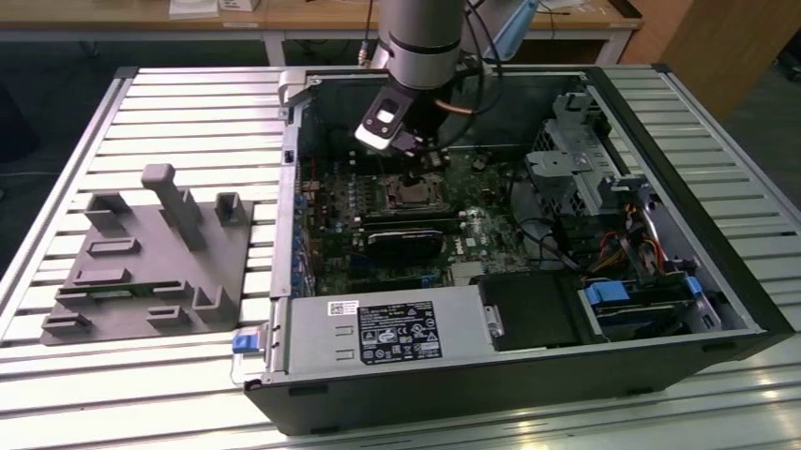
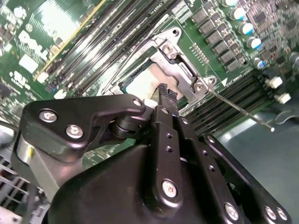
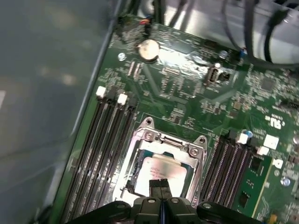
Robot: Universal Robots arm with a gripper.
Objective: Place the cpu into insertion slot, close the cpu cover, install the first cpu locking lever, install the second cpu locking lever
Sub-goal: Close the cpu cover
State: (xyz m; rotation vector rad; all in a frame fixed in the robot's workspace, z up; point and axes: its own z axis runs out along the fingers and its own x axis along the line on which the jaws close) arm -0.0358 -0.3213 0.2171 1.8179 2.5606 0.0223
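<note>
We see the gripper [image 3: 160,183] clenched, its 2 black fingers pressed together with nothing between them. The cpu [image 3: 164,171] lies flat in the insertion slot [image 1: 411,194], right at the fingertips; we cannot tell whether they touch its silver top. The cpu cover [image 3: 164,144] lies down around the chip, whose top shows through the cover's square window. In the second wrist view the same closed tips [image 2: 166,91] hang over the edge of the cpu, and 1 thin metal lever [image 2: 240,111] sticks out from the cover's corner, slanting away over the board, apart from the fingers.

The socket sits on a green motherboard [image 3: 187,93], between 2 banks of long dark memory slots [image 3: 105,140]. A round coin cell [image 3: 149,49] lies farther along the board.

In the exterior view the arm reaches down from the far side into an open black computer case [image 1: 501,389] lying on its side. A labelled silver power supply [image 1: 375,328] fills the case's near edge. The case rests on a ribbed metal table [image 1: 188,112]. On the exterior view's left a grey fixture [image 1: 138,272] with upright pegs lies beside the case. Wooden desks [image 1: 313,14] stand beyond the table.
</note>
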